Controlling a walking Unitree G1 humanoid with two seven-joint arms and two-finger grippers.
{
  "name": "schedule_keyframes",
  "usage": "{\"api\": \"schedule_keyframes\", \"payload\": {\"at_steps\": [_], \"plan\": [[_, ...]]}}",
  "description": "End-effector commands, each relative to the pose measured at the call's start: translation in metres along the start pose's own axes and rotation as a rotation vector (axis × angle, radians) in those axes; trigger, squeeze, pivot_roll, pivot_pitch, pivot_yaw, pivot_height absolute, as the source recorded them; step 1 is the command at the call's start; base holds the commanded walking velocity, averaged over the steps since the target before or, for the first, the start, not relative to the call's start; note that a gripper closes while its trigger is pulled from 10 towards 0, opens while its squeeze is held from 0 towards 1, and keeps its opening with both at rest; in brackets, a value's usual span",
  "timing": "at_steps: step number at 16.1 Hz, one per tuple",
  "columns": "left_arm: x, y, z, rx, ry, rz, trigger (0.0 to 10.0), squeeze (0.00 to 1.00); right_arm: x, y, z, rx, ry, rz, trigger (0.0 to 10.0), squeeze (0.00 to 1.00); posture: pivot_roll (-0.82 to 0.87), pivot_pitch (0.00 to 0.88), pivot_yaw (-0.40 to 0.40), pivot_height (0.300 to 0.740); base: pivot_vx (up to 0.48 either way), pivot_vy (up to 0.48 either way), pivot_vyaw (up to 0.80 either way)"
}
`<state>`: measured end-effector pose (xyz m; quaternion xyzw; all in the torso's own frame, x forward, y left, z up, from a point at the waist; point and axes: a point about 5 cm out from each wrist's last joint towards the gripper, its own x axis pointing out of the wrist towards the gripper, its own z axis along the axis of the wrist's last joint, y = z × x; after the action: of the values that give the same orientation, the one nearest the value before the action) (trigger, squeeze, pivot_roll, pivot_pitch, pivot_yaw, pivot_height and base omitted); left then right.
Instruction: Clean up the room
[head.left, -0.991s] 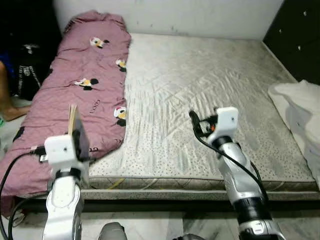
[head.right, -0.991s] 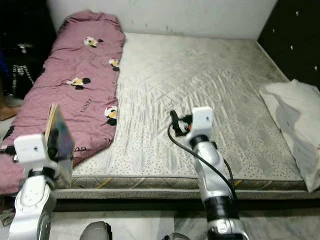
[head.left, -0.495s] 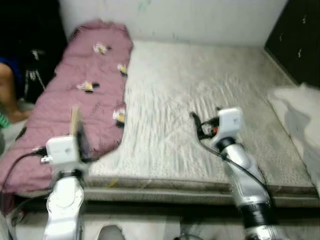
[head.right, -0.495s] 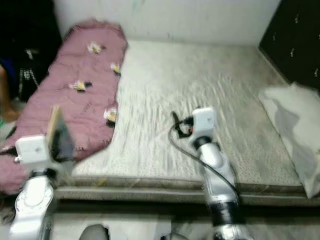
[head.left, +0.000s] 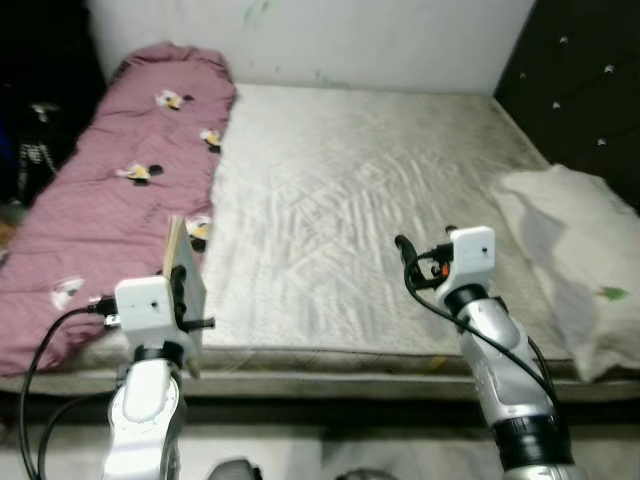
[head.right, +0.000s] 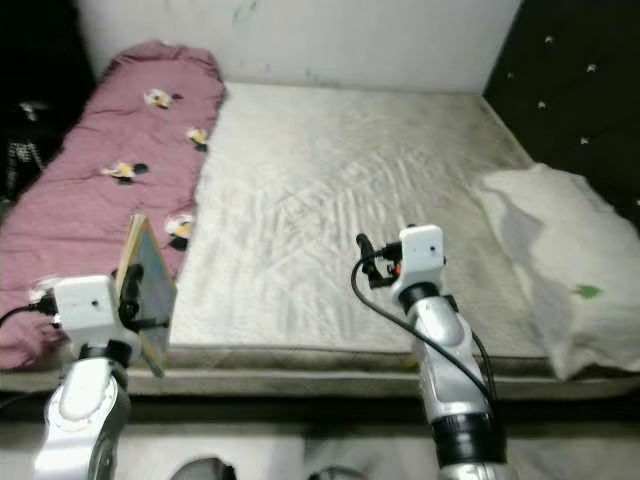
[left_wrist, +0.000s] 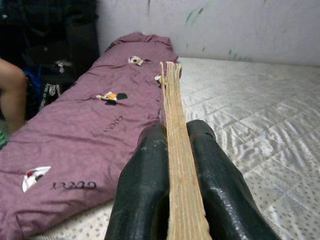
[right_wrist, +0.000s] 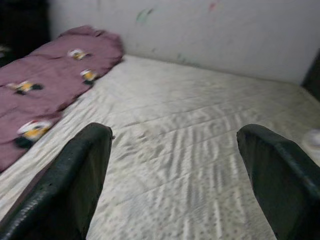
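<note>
So the left gripper has its two black fingers clamped on a thin book, held upright and edge-on, tan page edges facing the wrist camera. From the head camera the book sits up in the air just in front of the mattress's near edge, on the side where the quilt is. The cover looks greyish, but it's too small to make out more.

The mattress is bare, pale grey and quilted, and takes up most of the scene. A mauve quilt with little cartoon prints lies lengthwise along its left side, running from the back wall to the near edge. On the mattress's right side there's a white pillow sticking out past the near corner, with a dark tufted headboard behind it.

The right gripper is held over the mattress's near edge, toward the pillow side, fingers spread wide with nothing between them.

Off past the quilt side of the mattress it's dark, with some dark stuff piled up, and the left wrist view catches a person's bare leg there.
</note>
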<state>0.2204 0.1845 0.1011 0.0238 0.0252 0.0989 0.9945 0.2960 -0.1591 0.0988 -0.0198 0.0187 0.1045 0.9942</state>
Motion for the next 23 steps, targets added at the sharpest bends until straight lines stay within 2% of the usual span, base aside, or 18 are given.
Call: {"api": "schedule_keyframes", "payload": {"at_steps": [1, 5, 15, 19, 21, 23], "plan": [[0.002, 0.002, 0.012, -0.005, -0.058, 0.007, 10.0, 0.00, 0.003, 0.002, 0.007, -0.006, -0.019, 0.015, 10.0, 0.00, 0.01, 0.000, -0.055, 0.740, 0.000, 0.000, 0.00], [0.001, -0.001, 0.016, -0.028, -0.076, -0.041, 10.0, 0.00, 0.003, 0.003, 0.008, -0.015, -0.026, 0.024, 10.0, 0.00, 0.01, 0.000, -0.055, 0.740, 0.000, 0.000, 0.00], [-0.002, -0.002, 0.014, -0.041, -0.069, -0.068, 10.0, 0.00, 0.005, 0.004, 0.009, -0.020, -0.020, 0.032, 10.0, 0.00, 0.01, 0.000, -0.061, 0.740, 0.390, 0.000, 0.00], [-0.001, -0.002, 0.012, -0.039, -0.053, -0.061, 10.0, 0.00, 0.005, 0.004, 0.009, -0.022, -0.021, 0.025, 10.0, 0.00, 0.01, 0.000, -0.061, 0.740, 0.353, 0.000, 0.00], [-0.001, -0.002, 0.007, 0.015, -0.025, -0.017, 10.0, 0.00, 0.004, 0.001, 0.008, -0.027, -0.018, 0.008, 10.0, 0.00, 0.01, 0.000, -0.060, 0.740, 0.000, 0.000, 0.00], [-0.008, 0.003, 0.004, -0.013, -0.010, 0.005, 10.0, 0.00, 0.002, -0.003, 0.007, -0.017, -0.015, -0.013, 10.0, 0.00, 0.02, 0.000, -0.054, 0.740, 0.000, 0.000, 0.00]]}}
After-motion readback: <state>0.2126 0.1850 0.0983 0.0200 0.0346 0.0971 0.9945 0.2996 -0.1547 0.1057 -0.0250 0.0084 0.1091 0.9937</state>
